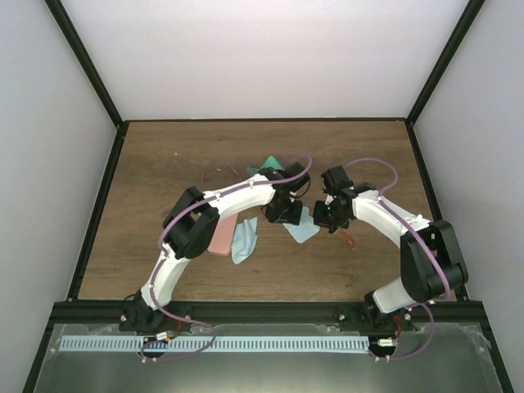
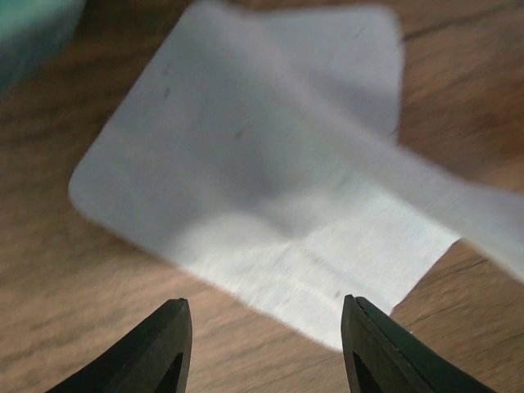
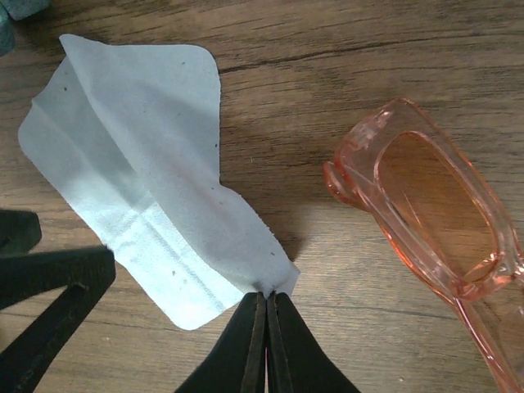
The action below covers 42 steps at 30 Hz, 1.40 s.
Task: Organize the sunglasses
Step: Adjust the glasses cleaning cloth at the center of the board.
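Observation:
One pair of sunglasses [image 3: 434, 196], orange-pink and translucent, lies on the wood to the right of my right gripper [image 3: 266, 293]; from above the sunglasses [image 1: 348, 240] show only as a small reddish shape. The right gripper [image 1: 330, 219] is shut on a corner of a light blue cloth [image 3: 139, 164], which lies spread on the table. My left gripper [image 2: 264, 300] hovers open just over the near edge of that same cloth [image 2: 270, 164], nothing between its fingers [image 2: 168, 344]. A second pair is too small to make out.
A pink case [image 1: 221, 237] and another light blue cloth [image 1: 243, 239] lie under the left arm. A teal item [image 1: 270, 164] sits behind the grippers. Black frame rails [image 1: 98, 205] border the wooden table [image 1: 164, 164]. The left gripper's fingers [image 3: 57, 278] reach into the right wrist view.

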Motion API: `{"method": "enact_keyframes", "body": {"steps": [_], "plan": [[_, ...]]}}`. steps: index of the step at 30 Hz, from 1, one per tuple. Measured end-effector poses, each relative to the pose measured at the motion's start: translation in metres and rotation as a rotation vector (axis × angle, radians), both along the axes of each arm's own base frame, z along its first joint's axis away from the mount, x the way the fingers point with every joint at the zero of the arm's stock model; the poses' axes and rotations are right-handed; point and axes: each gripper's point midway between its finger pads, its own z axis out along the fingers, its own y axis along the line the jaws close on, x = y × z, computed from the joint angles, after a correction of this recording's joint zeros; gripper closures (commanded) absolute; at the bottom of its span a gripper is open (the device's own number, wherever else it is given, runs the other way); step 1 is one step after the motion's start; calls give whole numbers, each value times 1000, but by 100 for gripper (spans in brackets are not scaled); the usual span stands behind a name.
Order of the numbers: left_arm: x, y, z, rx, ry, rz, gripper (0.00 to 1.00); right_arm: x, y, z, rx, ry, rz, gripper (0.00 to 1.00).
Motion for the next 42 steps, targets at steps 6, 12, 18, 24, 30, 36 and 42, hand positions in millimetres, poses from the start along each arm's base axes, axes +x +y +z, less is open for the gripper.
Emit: {"method": "enact_keyframes", "body": {"steps": [6, 12, 18, 24, 30, 36, 42], "plan": [[22, -20, 9, -37, -65, -17, 49, 3, -3, -2, -20, -4, -7, 99], [18, -12, -15, 13, -45, -37, 49, 9, -4, -5, -34, -2, -15, 98], [19, -8, -19, 9, -64, -49, 49, 16, -2, -2, -31, -14, -18, 98], [16, -5, -19, -12, -95, -71, 49, 15, -2, -2, -30, -12, -22, 95], [9, 8, -20, 1, -107, -100, 49, 3, -2, -2, -10, -2, -19, 94], [1, 20, -20, 17, -101, -126, 50, -26, -7, -18, 5, 60, -12, 94], [-7, 27, -20, 34, -81, -152, 49, -41, -3, -22, 39, 91, -1, 94]]}}
